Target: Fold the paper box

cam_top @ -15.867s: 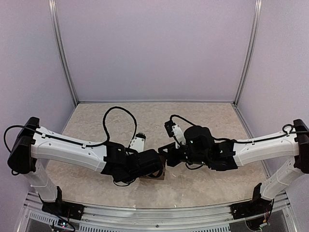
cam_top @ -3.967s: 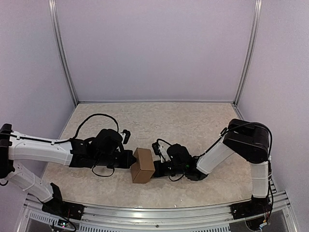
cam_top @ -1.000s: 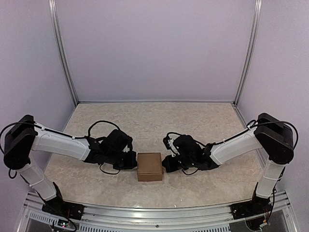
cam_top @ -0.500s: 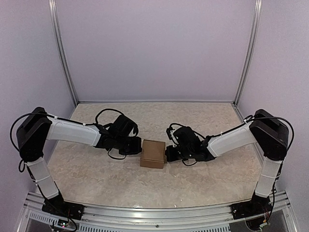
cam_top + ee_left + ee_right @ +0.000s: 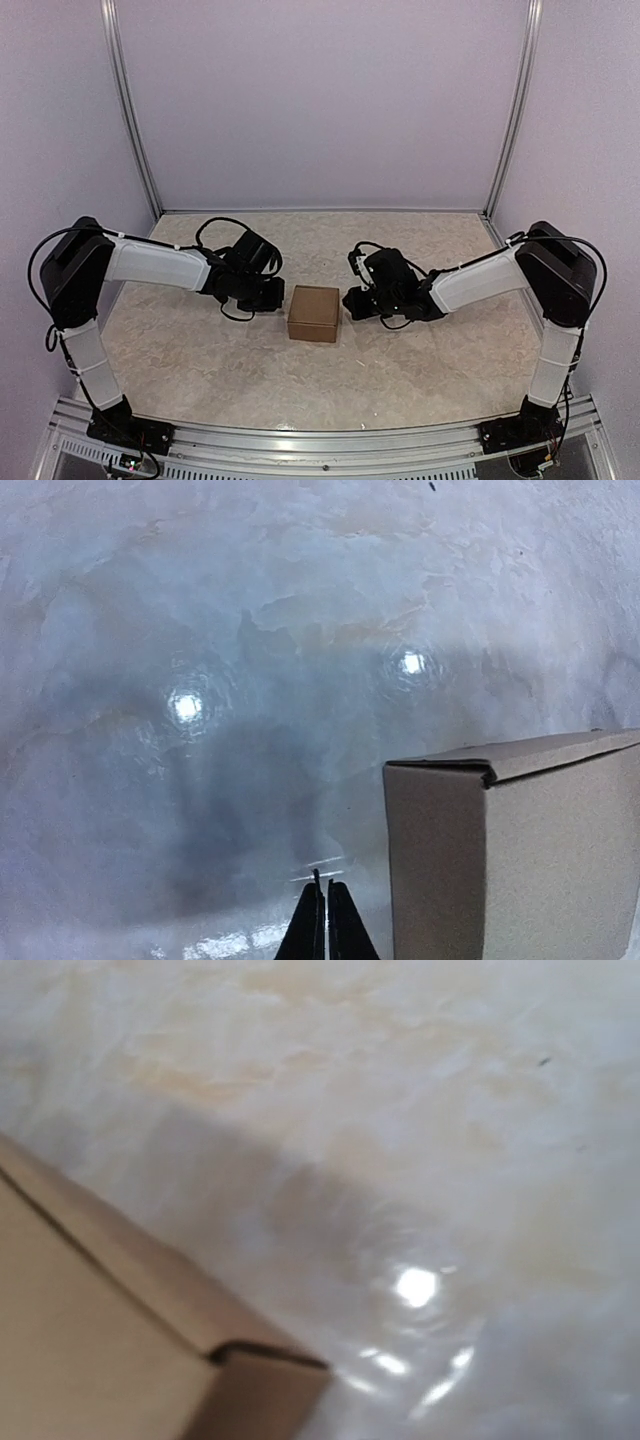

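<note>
The paper box (image 5: 313, 313) stands folded into a closed brown carton on the marble table (image 5: 330, 385), between the two arms. My left gripper (image 5: 278, 300) sits low just left of it. In the left wrist view the left gripper (image 5: 326, 888) is shut with nothing in it, and the paper box (image 5: 520, 850) stands to its right, a small gap between them. My right gripper (image 5: 347, 303) is close to the box's right side. The right wrist view shows no fingers, only a corner of the paper box (image 5: 100, 1350) at lower left.
Metal frame posts (image 5: 135, 130) (image 5: 512, 120) and pale walls enclose the table on three sides. A rail (image 5: 300, 455) with the arm bases runs along the near edge. Black cables loop over both wrists.
The box has been carried away from the near edge and set in mid-table. Both arms moved back with it, and both grippers now stand slightly apart from its sides.
</note>
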Tool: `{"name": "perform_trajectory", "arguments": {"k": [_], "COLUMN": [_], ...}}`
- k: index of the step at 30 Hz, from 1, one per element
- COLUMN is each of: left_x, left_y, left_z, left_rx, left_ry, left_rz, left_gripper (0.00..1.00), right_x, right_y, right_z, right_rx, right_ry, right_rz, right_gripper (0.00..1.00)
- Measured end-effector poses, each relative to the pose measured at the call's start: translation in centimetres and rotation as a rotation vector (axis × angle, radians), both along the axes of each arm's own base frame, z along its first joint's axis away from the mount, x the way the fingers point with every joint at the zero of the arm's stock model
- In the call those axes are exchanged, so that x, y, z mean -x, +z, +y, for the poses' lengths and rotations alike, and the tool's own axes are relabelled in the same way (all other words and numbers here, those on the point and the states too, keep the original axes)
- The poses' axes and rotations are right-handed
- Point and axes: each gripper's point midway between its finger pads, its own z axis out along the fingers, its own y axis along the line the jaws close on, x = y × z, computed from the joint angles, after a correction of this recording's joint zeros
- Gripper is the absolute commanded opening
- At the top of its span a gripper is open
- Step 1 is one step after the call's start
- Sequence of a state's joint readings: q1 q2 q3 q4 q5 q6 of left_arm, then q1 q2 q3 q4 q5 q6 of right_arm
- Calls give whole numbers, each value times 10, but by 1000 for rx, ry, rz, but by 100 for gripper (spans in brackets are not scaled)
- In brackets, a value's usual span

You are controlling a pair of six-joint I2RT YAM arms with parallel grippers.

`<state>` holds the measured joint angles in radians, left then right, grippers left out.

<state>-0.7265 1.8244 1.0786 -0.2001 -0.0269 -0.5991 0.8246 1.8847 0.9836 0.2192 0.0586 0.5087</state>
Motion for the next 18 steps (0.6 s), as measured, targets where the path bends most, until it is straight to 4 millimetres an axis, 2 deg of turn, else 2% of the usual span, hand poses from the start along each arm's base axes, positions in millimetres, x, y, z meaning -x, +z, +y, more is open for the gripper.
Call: {"name": "perform_trajectory", "arguments": {"k": [3,4,5,6,7,10,14,18], "left_x": [-3,-4,-5,-6,-8,-11,-13,-17], "left_y": [4,8,14,20,29,57,102,141], "left_z": [11,15,18,20,23,32,46,55], "left_rx": [-66,-86,-102,-112,-123,-139,-161,-175], "left_ry": [10,11,13,14,17,29,49,69], "left_rz": [-18,-27,-41,-54,-72,-136,-223,-292], "left_gripper": [21,27,33,38,44,61,98,99], "right_x": [-3,-3,-4,-5,-6,-8,-9,-9], "right_y": [2,5,10,17,23,50,89,119], "right_z": [-12,-17,-20,-24,-27,-37,-50,-67], "right_rx": [38,56,67,75,76,89,88,109], "right_ry": [-16,-19,-27,-34,-42,-57,-88,-132], "right_rz": [-18,-28,-41,-59,-71,-135,-214,-279], "right_gripper": [45,55,66,91,98,100,100,100]}}
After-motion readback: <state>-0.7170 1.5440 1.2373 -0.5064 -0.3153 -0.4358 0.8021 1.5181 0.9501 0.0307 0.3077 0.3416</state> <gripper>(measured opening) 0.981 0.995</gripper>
